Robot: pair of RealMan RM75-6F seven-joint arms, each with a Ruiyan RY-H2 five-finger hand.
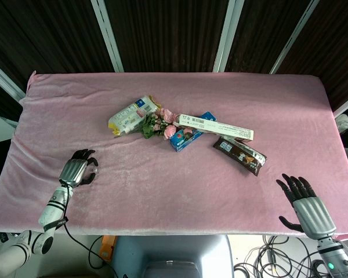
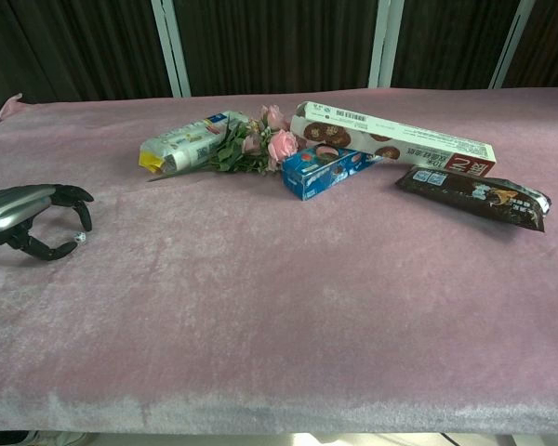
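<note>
left robot hand empty, fingers curled | right robot hand spread, empty | chocolate bar nearest right robot hand, long axis slanted toward it

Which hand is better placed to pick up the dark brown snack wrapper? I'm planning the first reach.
Probably the right hand: it is open at the table's near right edge, on the same side as the dark brown snack wrapper. The left hand, fingers curled, sits far across the pink cloth.

The right hand does not appear in the chest view, where the left hand is cut at the 9 o'clock edge, the long box covers part of the blue box, and package print is unreadable.
</note>
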